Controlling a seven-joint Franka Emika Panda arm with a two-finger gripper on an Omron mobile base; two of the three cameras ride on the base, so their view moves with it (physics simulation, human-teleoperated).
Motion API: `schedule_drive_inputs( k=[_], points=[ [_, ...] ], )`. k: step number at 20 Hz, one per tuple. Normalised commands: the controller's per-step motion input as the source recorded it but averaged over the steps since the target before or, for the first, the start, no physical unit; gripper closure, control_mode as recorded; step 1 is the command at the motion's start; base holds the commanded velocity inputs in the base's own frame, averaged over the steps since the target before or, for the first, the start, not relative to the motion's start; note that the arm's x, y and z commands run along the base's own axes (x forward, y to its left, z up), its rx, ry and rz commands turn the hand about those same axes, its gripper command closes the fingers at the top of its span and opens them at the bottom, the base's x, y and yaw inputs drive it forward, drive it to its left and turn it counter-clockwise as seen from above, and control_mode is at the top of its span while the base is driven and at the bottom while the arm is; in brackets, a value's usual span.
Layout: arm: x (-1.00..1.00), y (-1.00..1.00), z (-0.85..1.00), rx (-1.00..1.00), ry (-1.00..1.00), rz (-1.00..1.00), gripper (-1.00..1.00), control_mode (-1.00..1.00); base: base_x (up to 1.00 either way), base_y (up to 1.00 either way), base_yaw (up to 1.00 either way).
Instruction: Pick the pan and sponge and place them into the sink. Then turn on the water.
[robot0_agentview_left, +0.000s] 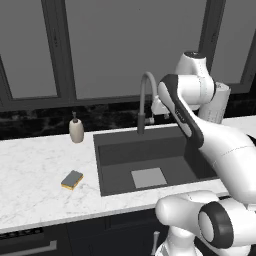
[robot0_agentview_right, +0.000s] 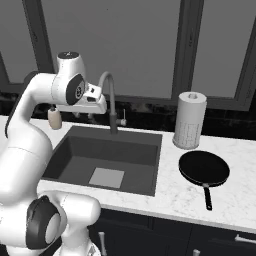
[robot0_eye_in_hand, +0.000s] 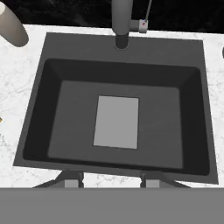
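Note:
The black pan (robot0_agentview_right: 204, 168) lies on the counter to the right of the sink (robot0_agentview_right: 75, 155), its handle pointing toward the front edge. The sponge (robot0_agentview_left: 72, 180), grey on top and yellow below, rests on the counter left of the sink (robot0_agentview_left: 115, 150). My gripper (robot0_eye_in_hand: 111, 180) hangs high over the basin (robot0_eye_in_hand: 65, 109), near the grey gooseneck faucet (robot0_agentview_right: 110, 95), looking straight down into it. Its fingertips stand apart with nothing between them. The basin holds nothing but its lighter grey square. No water runs from the faucet (robot0_agentview_left: 145, 95).
A beige soap dispenser (robot0_agentview_left: 76, 130) stands at the sink's back left corner. A white paper towel roll (robot0_agentview_right: 190, 120) stands behind the pan. Dark windows and a black backsplash close off the back of the marble counter (robot0_agentview_left: 35, 165).

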Motion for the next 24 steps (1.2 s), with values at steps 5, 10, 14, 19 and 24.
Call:
schedule_drive_inputs(
  k=[5,10,14,19,24],
  points=[
    [-0.39,0.00,0.00,0.00,-0.12,0.00,-1.00,-1.00,0.00,0.00,0.00],
    [-0.69,0.00,0.00,0.00,-0.10,0.00,-1.00,-1.00,0.00,0.00,0.00],
    [-0.47,0.00,-0.02,0.00,0.00,0.00,-1.00,-1.00,0.00,0.00,0.00],
    [-0.20,-0.10,-0.15,0.00,0.00,0.00,-1.00,-1.00,0.00,0.00,0.00],
    [-0.03,-0.25,-0.17,0.00,0.00,0.00,-1.00,-1.00,0.00,0.00,0.00]
  ],
)
